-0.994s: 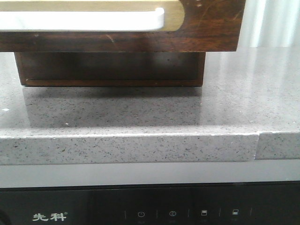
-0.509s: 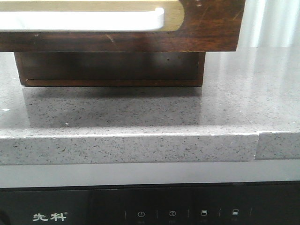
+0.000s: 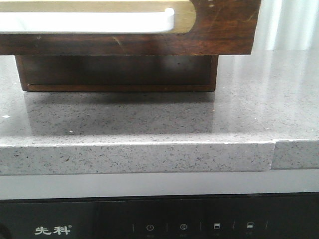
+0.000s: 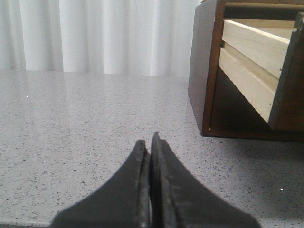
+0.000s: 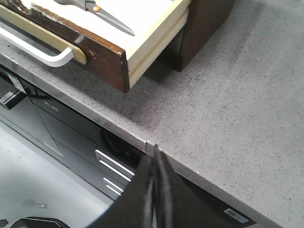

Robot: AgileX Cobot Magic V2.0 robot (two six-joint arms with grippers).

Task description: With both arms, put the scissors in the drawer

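Note:
The drawer (image 3: 219,30) stands pulled out over the grey counter, its dark scratched front with the white bar handle (image 3: 99,21) on a gold plate filling the top of the front view. In the right wrist view the scissors (image 5: 102,10) lie inside the open drawer (image 5: 102,59) on its pale floor, blades showing, handles cut off by the frame edge. My right gripper (image 5: 155,153) is shut and empty, above the counter's front edge, clear of the drawer. My left gripper (image 4: 150,140) is shut and empty over the counter, beside the cabinet (image 4: 203,80); the drawer's pale side (image 4: 251,61) shows there.
The grey speckled counter (image 3: 149,119) has a seam near its front right edge (image 3: 274,154). Below it is a black appliance panel (image 3: 159,224). White curtains (image 4: 95,33) hang behind the counter. The floor and lower appliance drawers (image 5: 114,171) show past the edge.

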